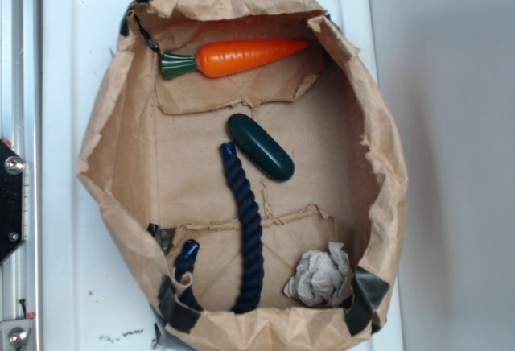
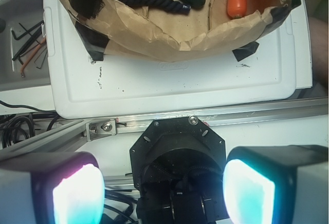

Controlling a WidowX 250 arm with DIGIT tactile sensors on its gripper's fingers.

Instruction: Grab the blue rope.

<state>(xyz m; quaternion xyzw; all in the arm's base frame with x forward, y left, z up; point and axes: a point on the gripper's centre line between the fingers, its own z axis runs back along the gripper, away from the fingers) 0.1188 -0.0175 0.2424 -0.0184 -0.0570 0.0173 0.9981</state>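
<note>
While the hand point(image 2: 163, 188) is held wide open and empty, well back from the work and above the arm's own base, the blue rope point(image 1: 244, 230) lies untouched on the floor of a rolled-down brown paper bag point(image 1: 105, 166). The bag is set on a white plastic tray point(image 1: 72, 61), its low walls apparently folded down so that the contents can be reached from above. The rope is bent into a hook: one bound end rests just beside a dark green capsule point(image 1: 260, 146), the strand runs to the bag's near wall, and the other end curls up in the corner. An orange toy carrot point(image 1: 241, 57) is seen at the far wall and a crumpled grey wad point(image 1: 320, 277) in the opposite corner, both well apart from the rope's straight middle. That middle stretch is judged the clearest place for a grasp, being free of neighbours. In the wrist view two glowing pads point(image 2: 77, 196) are seen spread at the frame's lower edge, with nothing between them, so the reach is judged not yet begun.
</note>
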